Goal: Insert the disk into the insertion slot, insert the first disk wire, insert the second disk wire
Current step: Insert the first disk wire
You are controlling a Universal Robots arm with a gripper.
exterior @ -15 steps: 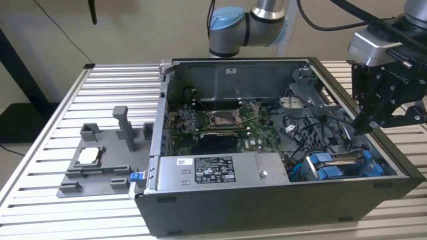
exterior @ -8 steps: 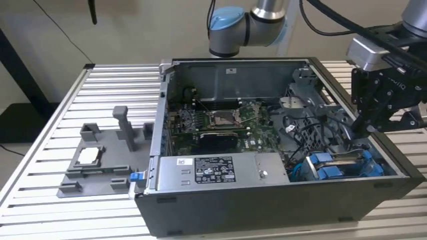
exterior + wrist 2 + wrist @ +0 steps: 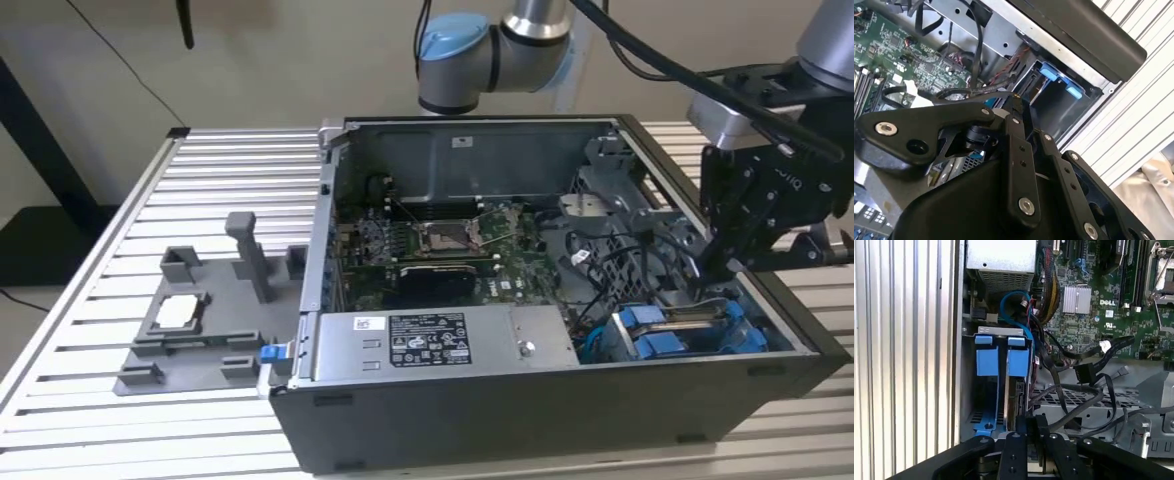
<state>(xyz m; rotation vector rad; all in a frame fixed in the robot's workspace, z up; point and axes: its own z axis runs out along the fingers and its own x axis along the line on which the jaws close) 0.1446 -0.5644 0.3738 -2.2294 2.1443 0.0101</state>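
Note:
The disk [image 3: 1015, 400] stands edge-on inside the insertion slot [image 3: 985, 331], a grey metal bay with blue plastic tabs at the case's front corner on the exterior view's right [image 3: 681, 330]. My gripper [image 3: 1031, 421] hangs right over the disk's exposed edge, its black fingers [image 3: 1021, 422] drawn close together around a small black wire plug. A black cable runs off from the plug toward the case floor. In the exterior view the gripper [image 3: 727, 268] reaches down into the open case just above the bay. In the second wrist view the gripper [image 3: 1021, 107] points at the blue parts of the slot [image 3: 1059, 85].
Loose black cables [image 3: 1079, 390] and a blue cable [image 3: 1014, 297] crowd the space beside the bay. The labelled silver power supply box [image 3: 427, 345] and the motherboard [image 3: 441, 240] take up the case's middle. A grey fixture [image 3: 200, 320] sits on the slatted table at the exterior view's left.

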